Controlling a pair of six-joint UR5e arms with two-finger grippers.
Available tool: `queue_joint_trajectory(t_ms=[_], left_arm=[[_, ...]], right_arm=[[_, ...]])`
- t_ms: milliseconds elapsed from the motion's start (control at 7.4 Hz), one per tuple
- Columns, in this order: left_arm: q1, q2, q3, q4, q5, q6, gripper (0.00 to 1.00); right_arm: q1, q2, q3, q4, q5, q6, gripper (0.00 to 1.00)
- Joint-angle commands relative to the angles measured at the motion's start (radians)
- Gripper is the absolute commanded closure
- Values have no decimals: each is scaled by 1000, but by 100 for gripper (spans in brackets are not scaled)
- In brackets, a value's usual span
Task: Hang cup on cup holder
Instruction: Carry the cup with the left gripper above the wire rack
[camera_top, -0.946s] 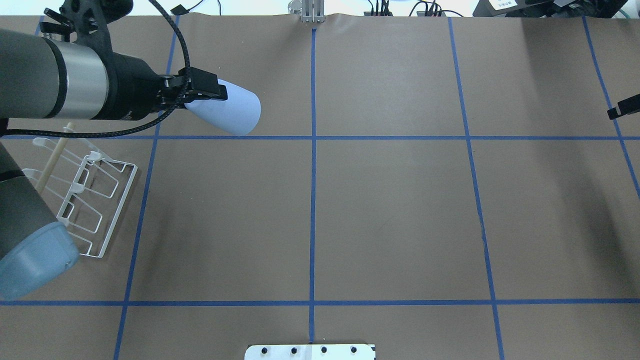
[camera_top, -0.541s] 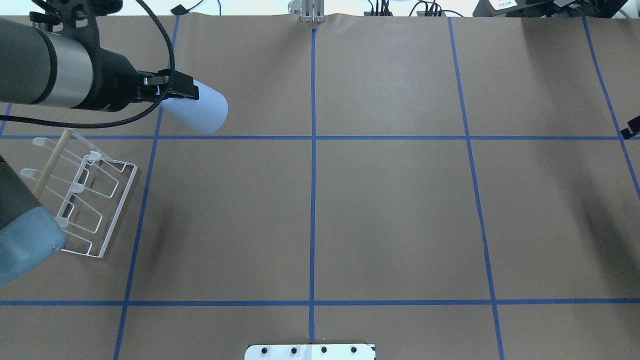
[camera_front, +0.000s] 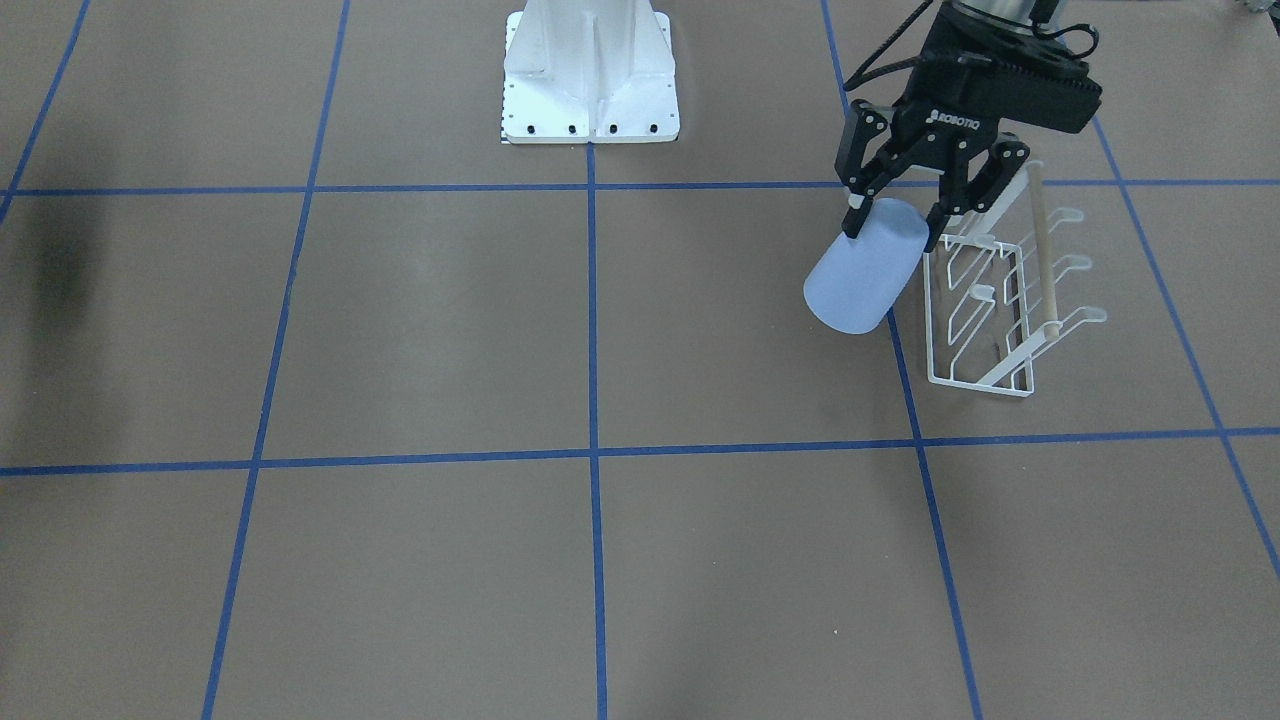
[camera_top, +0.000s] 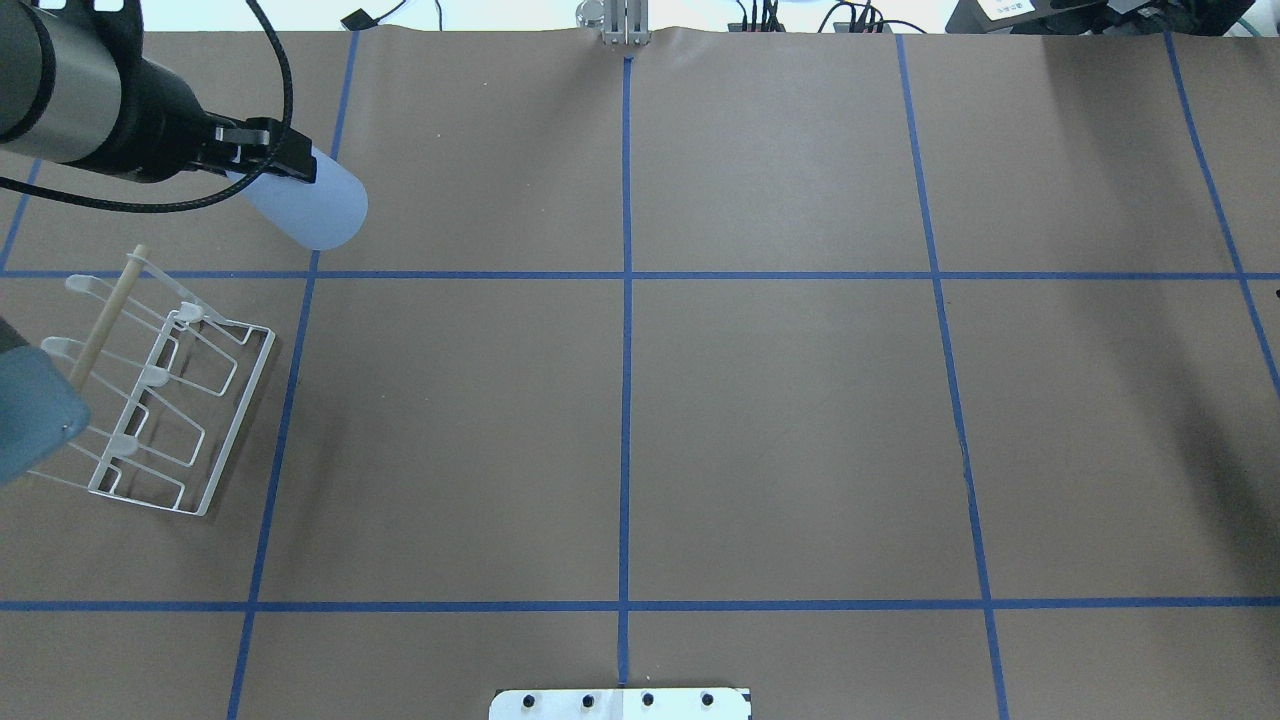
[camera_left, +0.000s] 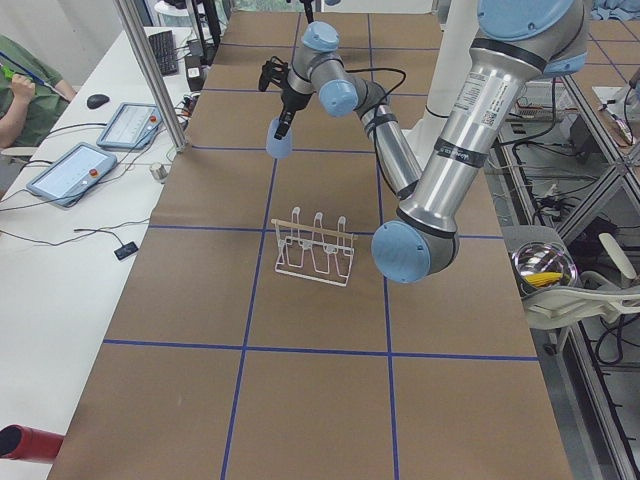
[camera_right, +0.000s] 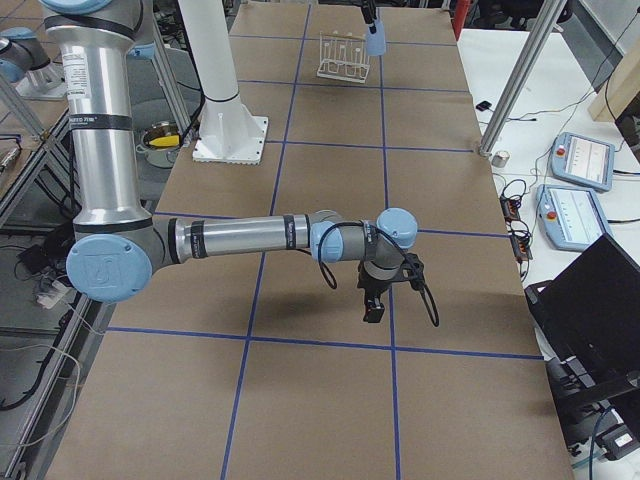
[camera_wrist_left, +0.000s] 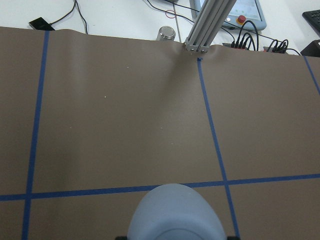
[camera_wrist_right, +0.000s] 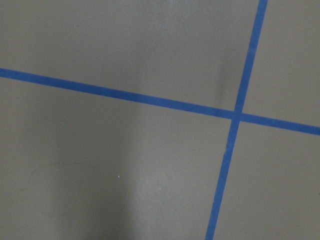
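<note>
The right gripper (camera_right: 375, 305) shows clearly only in the right side view, low over the table (camera_top: 800, 450) and far from the work; I cannot tell how its fingers stand. Its wrist camera sees only brown table and crossing blue tape (camera_wrist_right: 235, 117). In the overhead view the left arm's blue joint covers one corner of the rack (camera_top: 155, 375), and most of the left gripper (camera_front: 893, 232) shows beyond the arm's wrist. The left wrist view catches only part of the cup (camera_wrist_left: 175, 215), which is cut off by the bottom edge.

The front view is plain: the left gripper's fingers (camera_front: 852, 222) are closed on the cup (camera_front: 860, 275) at its narrower end. The cup is pale blue, smooth and matte, with no handle, and it widens away from the fingers. Whether that far end is the open mouth is hard to make out. It hangs tilted in the air, wide end down and outward, clear of the table. It sits beside the rack (camera_front: 982, 292) on the side toward the table's middle, not touching it. The rack is white wire with a slanted wooden rod and upturned prongs.
</note>
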Motion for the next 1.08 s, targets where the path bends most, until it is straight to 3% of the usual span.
queue_joint_trajectory(t_ms=[0, 270, 946], left_arm=[[-75, 2, 0, 127, -36, 161, 100], [-115, 48, -9, 177, -90, 275, 100], [-106, 134, 7, 181, -101, 317, 100]], right_arm=[[53, 1, 0, -79, 3, -6, 0], [68, 8, -2, -78, -3, 18, 0], [73, 10, -3, -73, 1, 20, 0]])
